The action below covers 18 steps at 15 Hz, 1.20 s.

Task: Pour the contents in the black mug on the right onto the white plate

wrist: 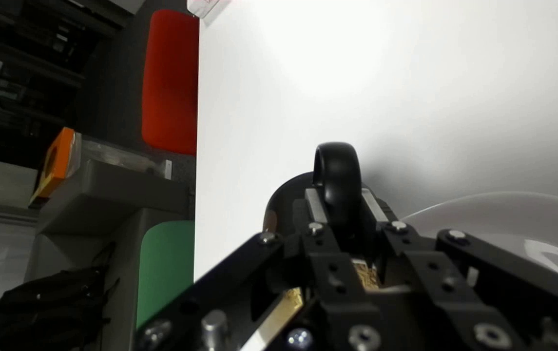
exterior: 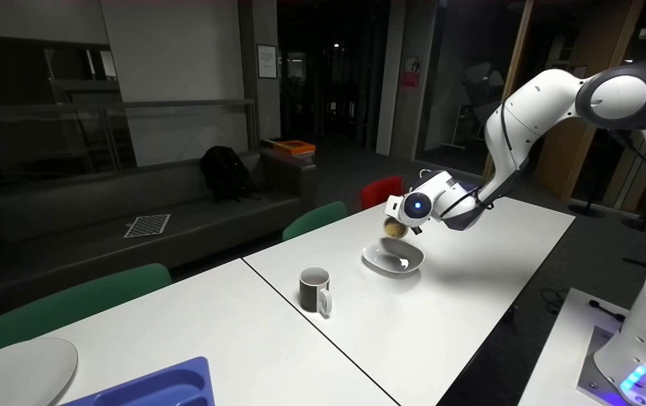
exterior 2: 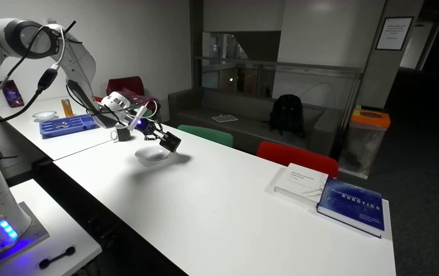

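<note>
I am gripping the black mug [exterior 2: 170, 142] with my claw [wrist: 342, 204]; its jaws are pressing on the handle [wrist: 338, 163] from both sides. The mug is hanging tilted, clear of the counter [exterior: 486, 242]. In an exterior view its mouth is facing outward, and the contents [exterior: 395, 228], a tan heap, are showing inside. The white plate [exterior: 383, 259] is resting on the counter, nearer the edge where the green chair [exterior: 317, 219] is standing than the opposite long edge. The mug is hovering above and near the plate's rim; whether its mouth is overlapping that rim I cannot tell.

In the wrist view, my fingers [wrist: 325, 253] are covering most of the mug's body, the contents are appearing only through gaps, and the right border is cutting off the plate. In an exterior view, my wrist [exterior: 447, 194] is concealing the claw. The grey mug [exterior: 307, 296] is standing upright just beside the counter's seam [exterior: 269, 283]. Toward the lower left border, a blue tray [exterior: 197, 369] and a white round dish [exterior: 15, 369] are being cut off.
</note>
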Available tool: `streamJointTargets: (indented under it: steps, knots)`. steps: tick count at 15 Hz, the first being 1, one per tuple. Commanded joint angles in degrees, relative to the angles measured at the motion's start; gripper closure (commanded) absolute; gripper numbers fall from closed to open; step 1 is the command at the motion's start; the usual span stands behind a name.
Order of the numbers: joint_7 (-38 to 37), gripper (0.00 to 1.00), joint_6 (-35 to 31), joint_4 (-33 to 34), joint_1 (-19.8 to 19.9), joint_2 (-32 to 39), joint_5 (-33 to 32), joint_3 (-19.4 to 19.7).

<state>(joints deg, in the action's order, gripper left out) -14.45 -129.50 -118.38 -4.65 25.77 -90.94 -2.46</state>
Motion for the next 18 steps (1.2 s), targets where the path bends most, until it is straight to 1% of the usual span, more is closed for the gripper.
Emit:
streamJointTargets:
  steps: [1,7,13,18]
  knots:
    - [-1.7,0.95,6.3,-1.8,-1.5,-3.4,-2.5,-0.4]
    - [1.6,0.95,12.5,-0.3,-2.9,-2.4,-2.1,-1.5]
    - [8.7,0.95,24.1,1.5,-6.0,-0.2,-1.9,-3.1]
    - [14.0,0.95,28.7,2.4,-7.3,1.2,-2.2,-4.4]
